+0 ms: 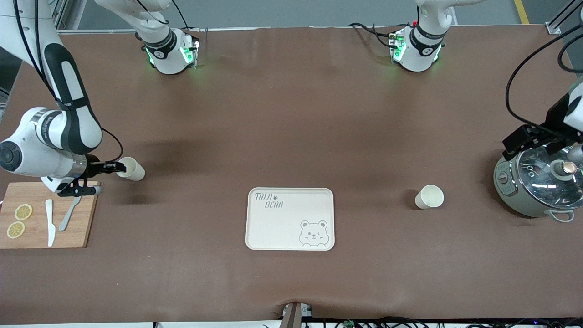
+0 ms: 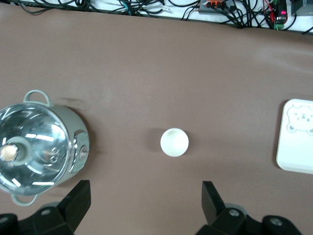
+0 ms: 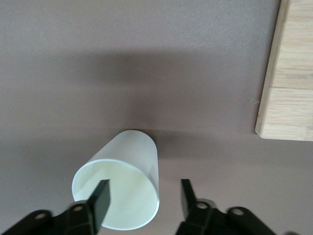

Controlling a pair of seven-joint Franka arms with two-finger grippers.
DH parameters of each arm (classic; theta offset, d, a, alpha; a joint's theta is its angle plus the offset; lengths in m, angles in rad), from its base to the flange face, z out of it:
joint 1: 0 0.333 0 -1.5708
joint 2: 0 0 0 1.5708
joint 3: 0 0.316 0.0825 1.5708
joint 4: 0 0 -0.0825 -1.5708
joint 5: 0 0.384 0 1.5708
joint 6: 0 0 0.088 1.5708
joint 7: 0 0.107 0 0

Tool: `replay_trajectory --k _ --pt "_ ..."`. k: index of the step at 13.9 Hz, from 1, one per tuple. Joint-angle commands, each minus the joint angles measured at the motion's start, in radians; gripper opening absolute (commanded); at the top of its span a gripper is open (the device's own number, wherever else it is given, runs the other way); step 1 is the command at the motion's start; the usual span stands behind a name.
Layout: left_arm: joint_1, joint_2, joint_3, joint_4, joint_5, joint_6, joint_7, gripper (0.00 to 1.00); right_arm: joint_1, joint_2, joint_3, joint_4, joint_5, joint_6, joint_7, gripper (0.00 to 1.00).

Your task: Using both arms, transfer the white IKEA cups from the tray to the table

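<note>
One white cup (image 1: 132, 169) stands upright on the brown table beside the cutting board, toward the right arm's end. My right gripper (image 1: 117, 167) is at its rim. In the right wrist view the right gripper (image 3: 144, 195) is open, with one finger inside the cup (image 3: 124, 164) and the other outside its wall. The second white cup (image 1: 429, 197) stands upright between the tray and the pot. My left gripper (image 1: 530, 142) hangs open over the pot's edge, and in its wrist view the left gripper (image 2: 145, 200) holds nothing, well apart from that cup (image 2: 174, 142).
A bear-printed tray (image 1: 290, 230) lies mid-table, nearer the front camera. A grey-green pot with a glass lid (image 1: 539, 182) stands at the left arm's end. A wooden cutting board (image 1: 84, 223) with lemon slices (image 1: 23, 212), a knife (image 1: 49, 221) and a spreader lies at the right arm's end.
</note>
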Motion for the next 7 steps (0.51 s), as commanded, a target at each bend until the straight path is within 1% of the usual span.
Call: replay_trajectory --k 1,2,3,4,5,7 --pt "-0.084 -0.079 0.077 -0.018 0.014 -0.091 0.024 1.0 -0.017 -0.021 0.023 0.114 -0.01 -0.144 -0.01 1.0" --pt "-0.131 -0.108 0.109 -0.023 0.007 -0.132 0.033 1.0 -0.01 -0.023 0.028 0.186 -0.01 -0.197 -0.031 1.0" --pt "-0.156 -0.119 0.122 -0.024 0.007 -0.168 0.033 1.0 0.007 -0.019 0.027 0.262 -0.01 -0.264 -0.045 1.0" --pt "-0.159 -0.138 0.129 -0.024 0.005 -0.192 0.034 1.0 0.001 -0.015 0.027 0.35 0.0 -0.336 -0.043 1.0" --pt "-0.156 -0.147 0.126 -0.034 0.002 -0.211 0.045 1.0 0.003 -0.003 0.027 0.415 0.004 -0.398 -0.043 1.0" --pt "-0.144 -0.176 0.129 -0.049 -0.03 -0.219 0.088 1.0 0.026 -0.004 0.025 0.535 -0.013 -0.476 -0.037 1.0"
